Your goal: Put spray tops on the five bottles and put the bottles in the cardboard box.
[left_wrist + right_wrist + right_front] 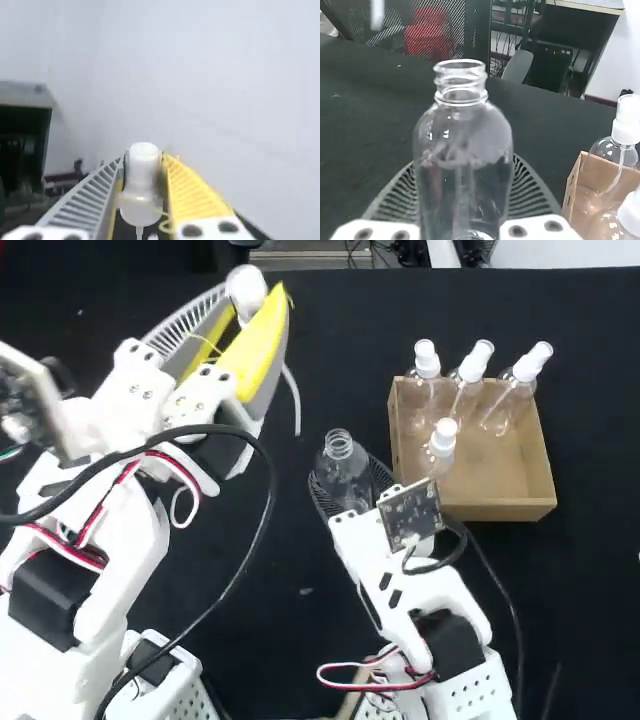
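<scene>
My left gripper point(250, 302) is lifted at the back left, its white and yellow fingers shut on a white spray top point(246, 285), whose thin tube point(292, 400) hangs down. In the left wrist view the spray top point(142, 182) sits clamped between the two fingers. My right gripper point(343, 485) is shut on an uncapped clear bottle point(342, 470), held upright at the table's middle; the open threaded neck of the bottle point(462, 150) points up. The cardboard box point(510, 490) to the right holds several capped bottles point(430, 395).
The black table point(400, 330) lies under everything. Both white arm bases point(100, 590) with loose cables take up the front. A capped bottle point(620, 145) and the box's edge point(590, 180) appear beside the held bottle. Chairs and office furniture stand behind the table.
</scene>
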